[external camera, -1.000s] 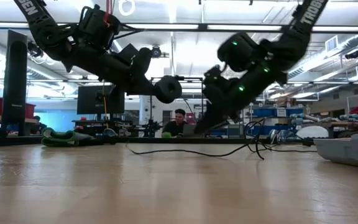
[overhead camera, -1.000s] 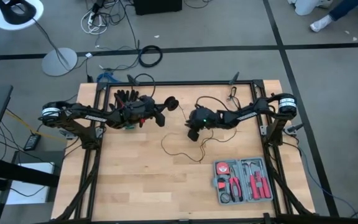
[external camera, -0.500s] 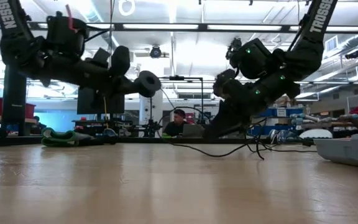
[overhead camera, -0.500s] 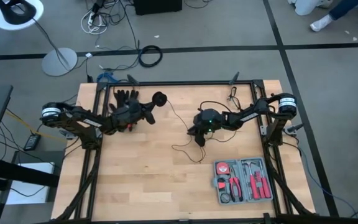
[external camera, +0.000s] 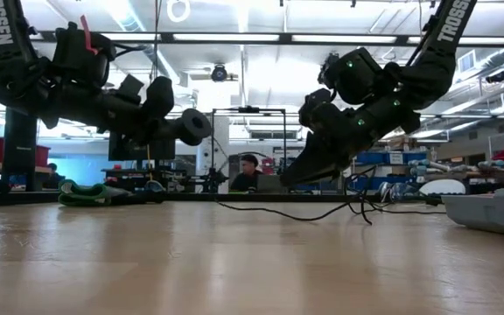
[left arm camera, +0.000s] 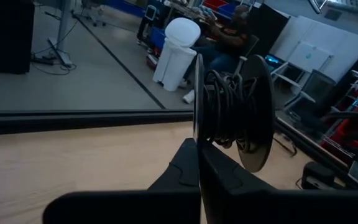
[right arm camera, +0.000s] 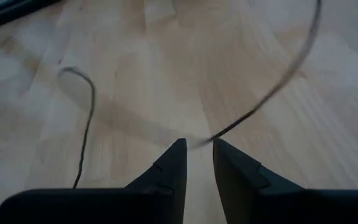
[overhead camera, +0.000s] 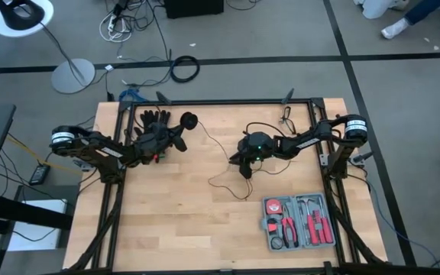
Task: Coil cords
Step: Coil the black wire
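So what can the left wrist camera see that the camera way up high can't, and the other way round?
Only the left wrist view shows that the round black spool has thin black wire wound around its middle, clamped in the shut left gripper.

Only the high view shows the right gripper, the loose wire trailing across the wooden table, the grey tool tray and the black glove.

Both show the spool held up by the left gripper, above the table.

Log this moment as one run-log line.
left gripper: shut on spool, raised | right gripper: around wire, low over table | coiling underway
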